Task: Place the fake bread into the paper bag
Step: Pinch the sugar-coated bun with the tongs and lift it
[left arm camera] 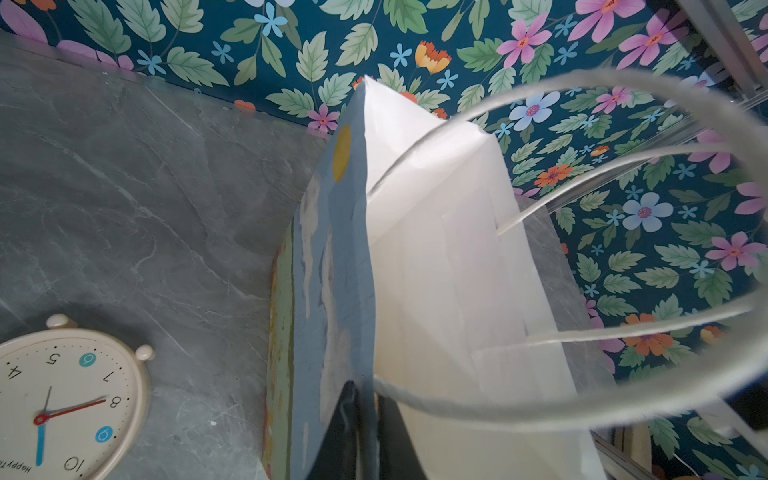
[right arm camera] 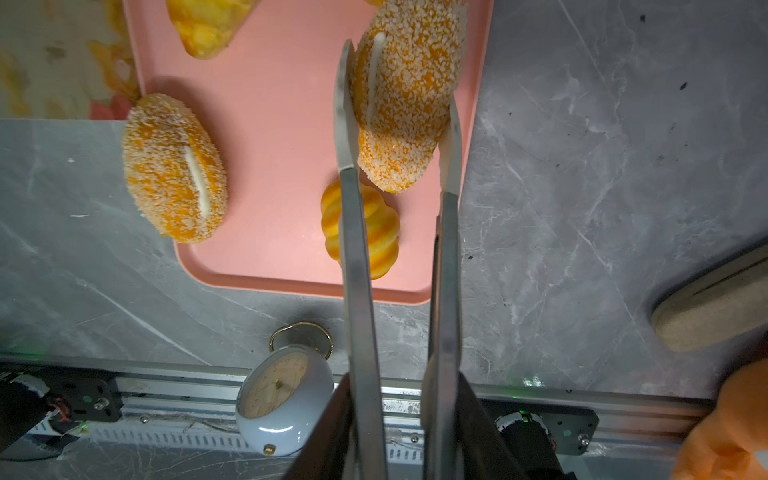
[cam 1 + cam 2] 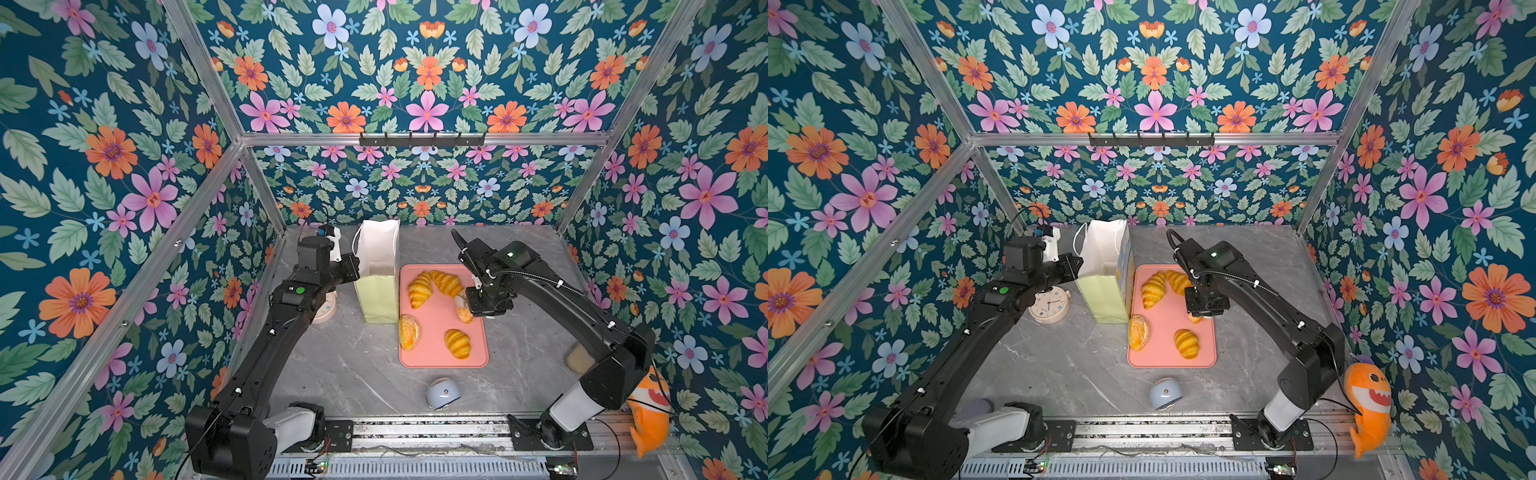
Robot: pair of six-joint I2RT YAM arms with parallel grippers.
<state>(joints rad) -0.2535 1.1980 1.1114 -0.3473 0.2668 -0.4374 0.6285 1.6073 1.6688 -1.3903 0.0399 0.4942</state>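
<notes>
The paper bag (image 3: 378,266) (image 3: 1102,266) stands open and upright left of the pink tray (image 3: 436,359). My left gripper (image 1: 368,419) (image 3: 354,266) is shut on the rim of its blue printed wall (image 1: 332,249); white cord handles loop past the left wrist camera. On the tray lie two croissants (image 3: 419,289) (image 3: 446,282) at the back and a third croissant (image 3: 457,343) in front. A seeded bun (image 3: 409,332) leans on the tray's left edge. My right gripper (image 2: 398,124) (image 3: 466,308) is shut on another seeded bun (image 2: 405,95) over the tray's right side.
A cream alarm clock (image 3: 1050,305) lies left of the bag, under my left arm. A blue-grey clock (image 3: 440,392) lies near the front rail. A tan oblong block (image 2: 715,303) and an orange shark plush (image 3: 1368,399) sit at the right. Floral walls enclose the table.
</notes>
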